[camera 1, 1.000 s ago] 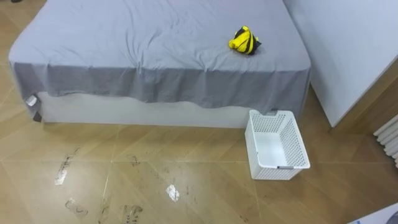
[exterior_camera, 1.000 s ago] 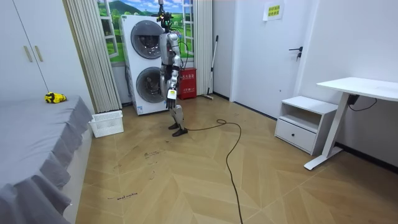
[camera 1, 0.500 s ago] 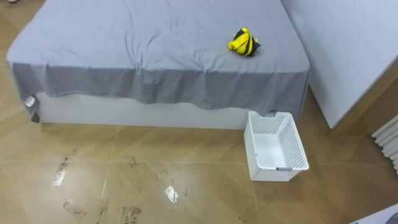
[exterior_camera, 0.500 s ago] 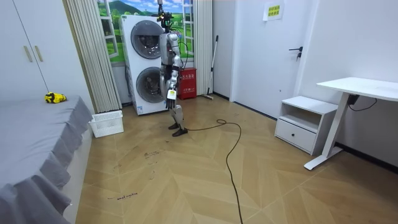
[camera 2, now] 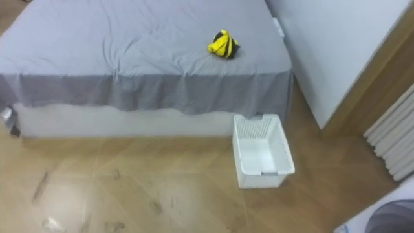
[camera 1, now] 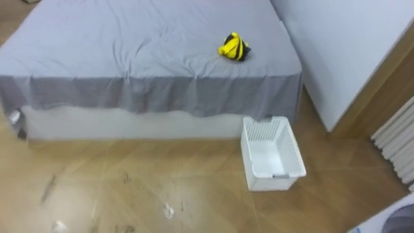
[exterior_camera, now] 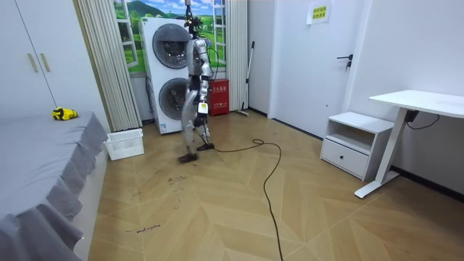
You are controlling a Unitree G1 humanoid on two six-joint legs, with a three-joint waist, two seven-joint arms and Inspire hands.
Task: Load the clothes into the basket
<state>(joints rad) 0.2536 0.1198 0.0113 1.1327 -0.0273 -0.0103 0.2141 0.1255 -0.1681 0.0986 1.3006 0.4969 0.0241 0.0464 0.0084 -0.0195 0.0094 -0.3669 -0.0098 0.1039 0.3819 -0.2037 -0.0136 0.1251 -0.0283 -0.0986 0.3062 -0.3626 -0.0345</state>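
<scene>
A yellow and black bundle of clothes (camera 1: pixel 234 47) lies on the grey bed (camera 1: pixel 129 52), near its right edge. On the floor at the bed's right foot corner sits a white perforated basket (camera 1: pixel 279 183), with nothing inside. In the room view the bundle (exterior_camera: pixel 64 113) lies at the far left and the basket (exterior_camera: pixel 125 143) stands by the curtain. I am in mid-stride a couple of metres from the basket, in front of the washing machines. My left hand (exterior_camera: pixel 204 109) hangs by my hip.
A white panel (camera 1: pixel 336 52) rises right of the bed, with a curtain (camera 1: pixel 396 139) beyond it. Stacked washing machines (exterior_camera: pixel 168 76) stand behind me. A white desk (exterior_camera: pixel 420 101) and a low cabinet (exterior_camera: pixel 351 141) stand at the room view's right. Wooden floor lies between me and the basket.
I have taken a step towards the bed and basket, one leg now forward. The eye view has shifted with me; bundle and basket stay in place.
</scene>
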